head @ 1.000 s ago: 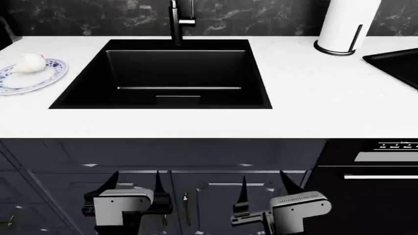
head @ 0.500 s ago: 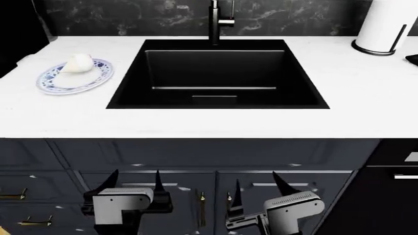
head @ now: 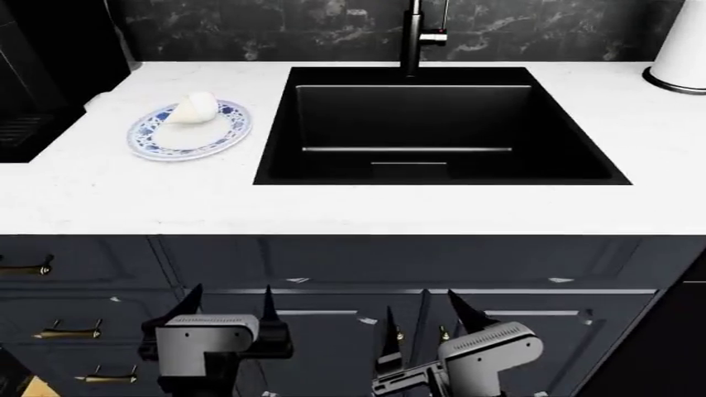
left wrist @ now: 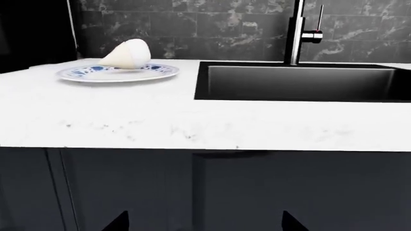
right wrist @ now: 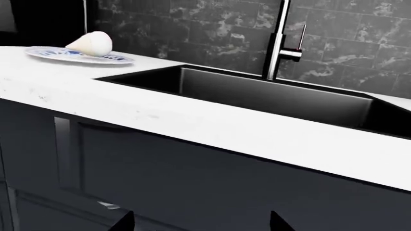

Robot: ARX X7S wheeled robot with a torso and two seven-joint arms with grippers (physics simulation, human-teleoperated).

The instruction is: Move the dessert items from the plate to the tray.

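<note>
A white ice-cream cone lies on a blue-patterned plate on the white counter, left of the sink. It also shows in the left wrist view and the right wrist view. Only one cone is clearly visible. The tray is out of view. My left gripper and right gripper are open and empty, low in front of the dark cabinet doors, well below the counter. Only their fingertips show in the left wrist view and in the right wrist view.
A deep black sink basin with a dark faucet sits mid-counter. A paper towel roll stands at the far right. A black appliance stands at the counter's left end. Cabinet drawers with brass handles are below.
The view has shifted left: the plate and sink have slid rightward in the head view, the tray has left the frame. Both grippers stay low and open.
</note>
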